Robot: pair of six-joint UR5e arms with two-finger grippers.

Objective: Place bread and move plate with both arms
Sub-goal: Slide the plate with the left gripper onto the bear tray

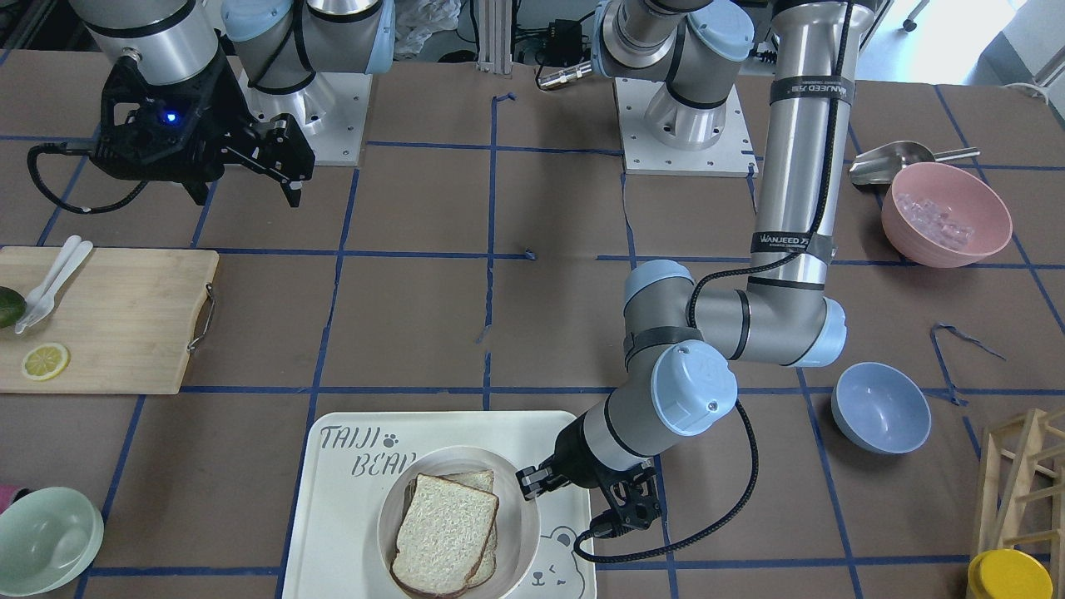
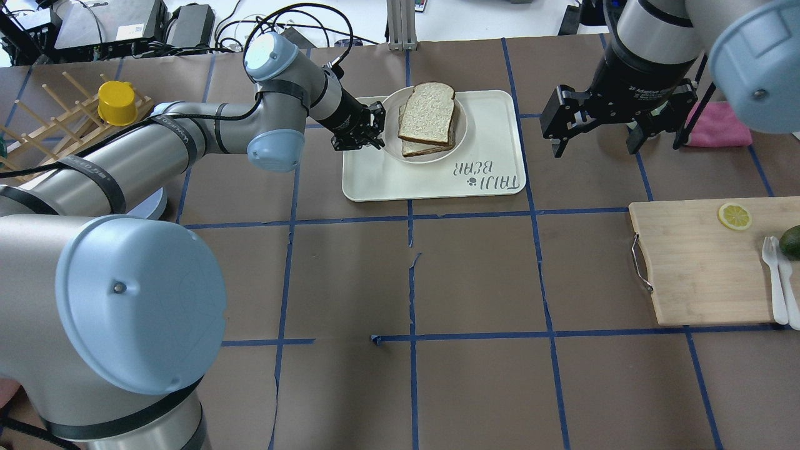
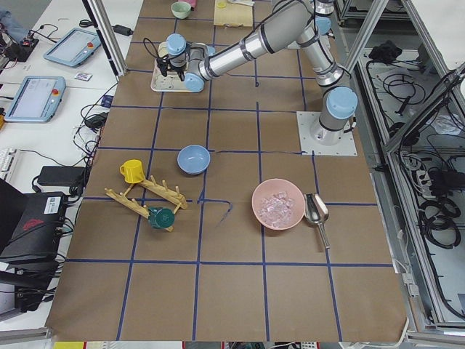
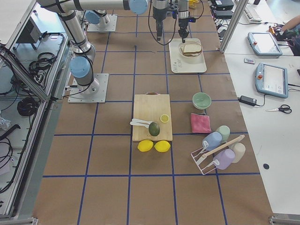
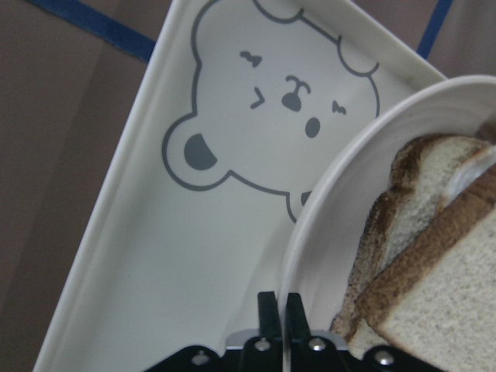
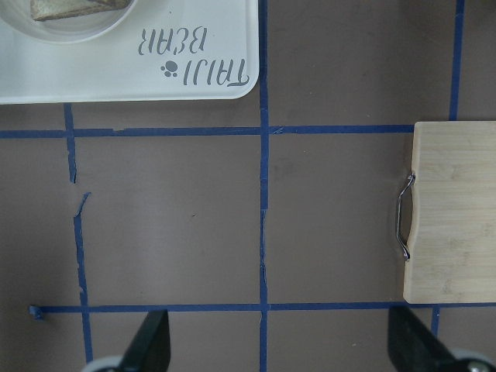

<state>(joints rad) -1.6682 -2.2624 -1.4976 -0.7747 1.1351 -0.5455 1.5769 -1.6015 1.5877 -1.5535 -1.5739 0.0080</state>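
The bread lies on top of a smaller slice in the round cream plate, which stands on the bear-print tray. In the overhead view the bread and plate are at the tray's far side. My left gripper is at the plate's left rim. The left wrist view shows its gripper shut on the plate's rim, bread just beside. My right gripper hangs open and empty above the table, right of the tray; it also shows in the front view.
A wooden cutting board with a lemon slice, white cutlery and an avocado lies at the right. A pink cloth is behind the right gripper. A blue bowl, pink bowl and wooden rack stand on my left side.
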